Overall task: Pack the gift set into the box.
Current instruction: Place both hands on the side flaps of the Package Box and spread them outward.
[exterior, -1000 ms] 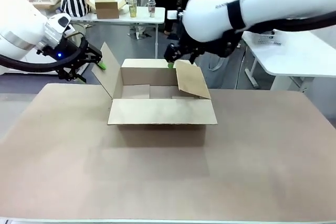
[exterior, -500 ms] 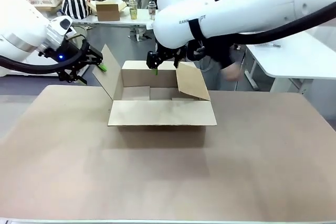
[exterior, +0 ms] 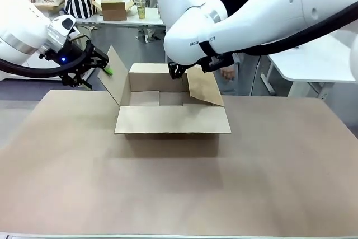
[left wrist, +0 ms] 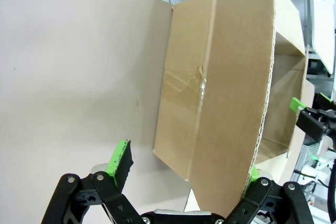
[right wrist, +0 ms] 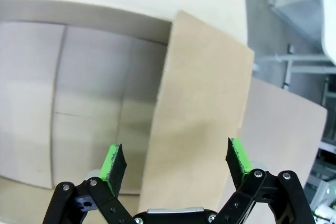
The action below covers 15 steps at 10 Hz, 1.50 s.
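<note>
The box (exterior: pixel 173 118) stands open in the middle of the table, a large brown carton with its flaps up or spread. Its inside (right wrist: pixel 79 93) looks bare. My left gripper (exterior: pixel 104 69) is open beside the box's left side, and the raised left flap (left wrist: pixel 236 77) lies between its green fingertips (left wrist: pixel 119 158). My right gripper (exterior: pixel 175 71) hangs open over the back right corner of the box, its fingertips (right wrist: pixel 113 163) straddling the tilted right flap (right wrist: pixel 199 119). The gift set is out of view.
A person in dark clothes stands behind the box, one hand (exterior: pixel 227 73) low beside my right arm. A white table (exterior: pixel 313 54) stands at the right. A far table holds a small carton (exterior: pixel 114 9) and bottles (exterior: pixel 141 8).
My right arm has dipped a little and turned over the back of the box, and its gripper now sits over the right flap. The person has stepped closer. The left arm has not moved.
</note>
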{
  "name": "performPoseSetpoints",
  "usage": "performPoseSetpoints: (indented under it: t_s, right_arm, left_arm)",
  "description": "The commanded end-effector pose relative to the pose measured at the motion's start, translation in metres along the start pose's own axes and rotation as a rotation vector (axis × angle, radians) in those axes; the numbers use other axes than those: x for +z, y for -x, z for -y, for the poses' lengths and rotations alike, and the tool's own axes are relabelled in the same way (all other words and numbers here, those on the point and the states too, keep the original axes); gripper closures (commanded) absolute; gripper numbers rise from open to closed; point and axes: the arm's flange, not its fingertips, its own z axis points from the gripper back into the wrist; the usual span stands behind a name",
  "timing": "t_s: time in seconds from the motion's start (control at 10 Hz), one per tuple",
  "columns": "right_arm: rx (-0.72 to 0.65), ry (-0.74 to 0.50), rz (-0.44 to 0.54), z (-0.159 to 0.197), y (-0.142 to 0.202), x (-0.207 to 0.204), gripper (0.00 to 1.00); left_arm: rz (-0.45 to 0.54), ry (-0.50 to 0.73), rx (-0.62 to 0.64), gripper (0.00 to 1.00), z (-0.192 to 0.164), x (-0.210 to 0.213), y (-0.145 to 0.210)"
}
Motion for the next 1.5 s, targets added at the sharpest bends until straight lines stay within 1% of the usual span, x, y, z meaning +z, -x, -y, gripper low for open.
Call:
performPoseSetpoints:
  t_s: [0.0,0.1,0.3,0.8,1.0,1.2,1.4]
  right_arm:
    - [-0.054,0.107,-0.037,-0.001,0.004,-0.01,0.0]
    - [-0.069,0.142,-0.052,0.002,0.007,-0.016,0.0]
    - [-0.089,0.16,-0.049,0.011,0.014,-0.014,0.0]
    - [-0.257,0.233,-0.032,0.063,0.026,0.012,0.0]
    - [-0.319,0.262,-0.043,0.084,0.034,0.018,0.0]
    - [-0.387,0.29,-0.078,0.109,0.048,0.022,0.0]
    - [-0.494,0.272,-0.063,0.137,0.073,0.035,0.0]
  left_arm:
    - [0.003,-0.011,0.007,0.0,0.002,0.004,0.001]
    - [0.003,-0.011,0.007,0.0,0.002,0.004,0.001]
    - [0.003,-0.011,0.007,0.0,0.002,0.004,0.001]
    - [0.003,-0.011,0.007,0.0,0.002,0.004,0.001]
    - [0.003,-0.011,0.007,0.0,0.002,0.004,0.001]
    - [0.003,-0.011,0.007,0.0,0.002,0.004,0.001]
    - [0.003,-0.011,0.007,0.0,0.002,0.004,0.001]
